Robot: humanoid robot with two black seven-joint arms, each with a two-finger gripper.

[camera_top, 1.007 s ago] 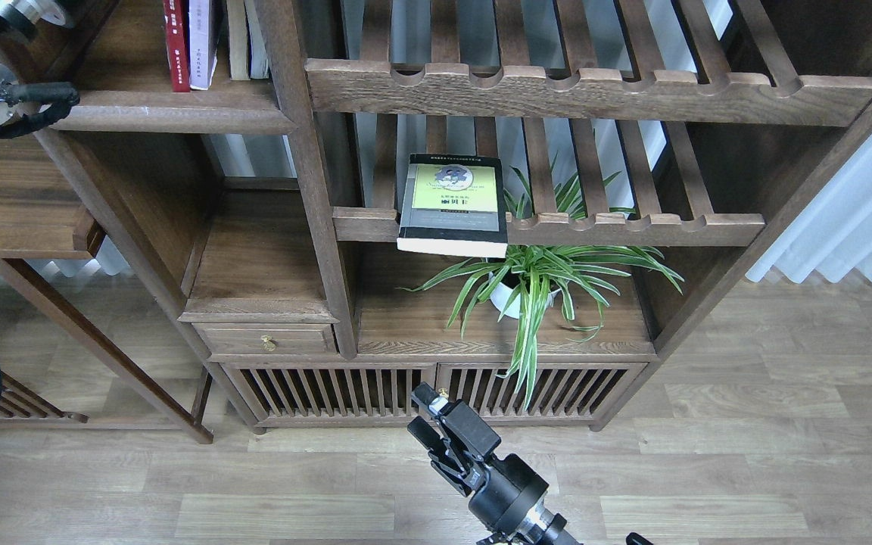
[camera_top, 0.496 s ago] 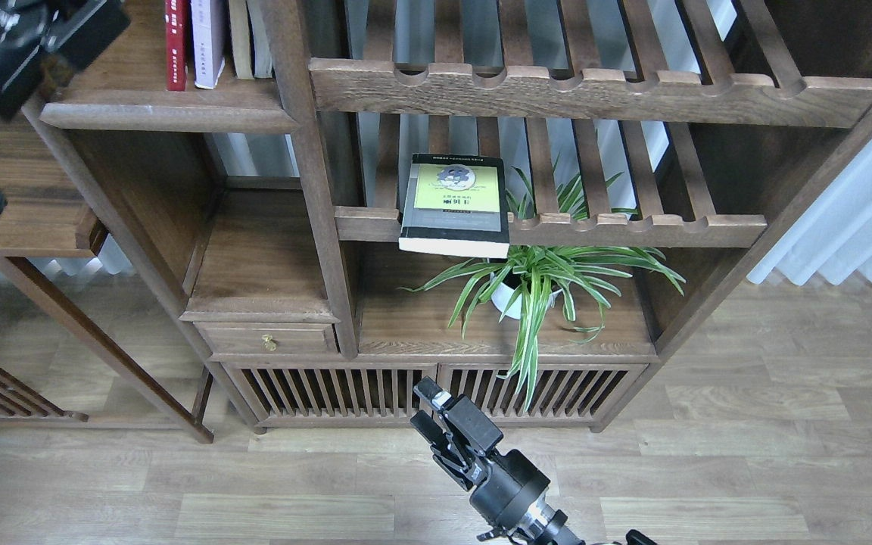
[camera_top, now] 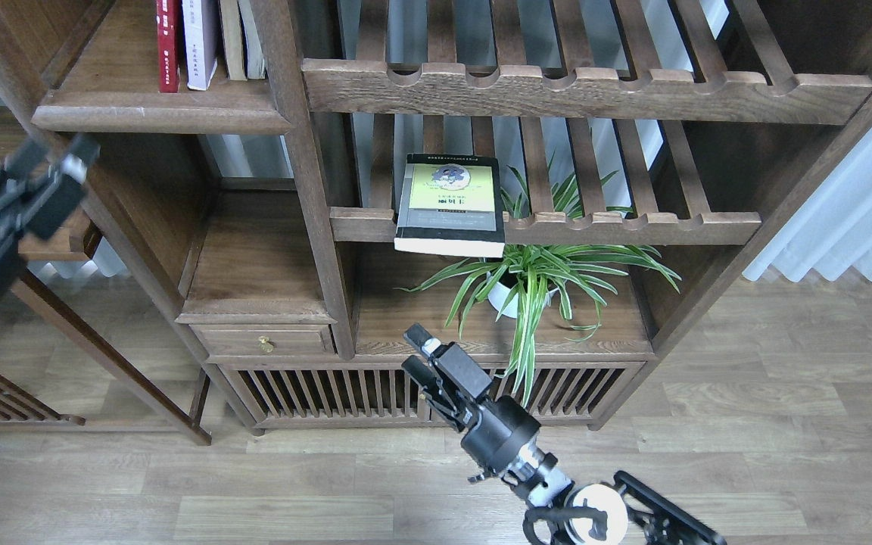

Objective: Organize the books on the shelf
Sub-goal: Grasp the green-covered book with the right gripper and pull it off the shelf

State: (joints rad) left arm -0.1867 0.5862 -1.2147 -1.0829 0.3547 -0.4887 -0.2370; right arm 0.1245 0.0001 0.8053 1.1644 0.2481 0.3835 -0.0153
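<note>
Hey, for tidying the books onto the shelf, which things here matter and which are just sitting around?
Part of the job: black book, red book, white book, shelf.

Just there: potted plant, two cream books, slatted rack, small drawer.

Right arm: matte black, round drum-shaped wrist, silver ribbed collar behind it, then white disc joint w/ black cable loops. Its right gripper: two black fingers on boxy black body, small white patch nr the tips. Left gripper: blurred, black blocky housing, grey-silver section behind; fingers not distinguishable.
</note>
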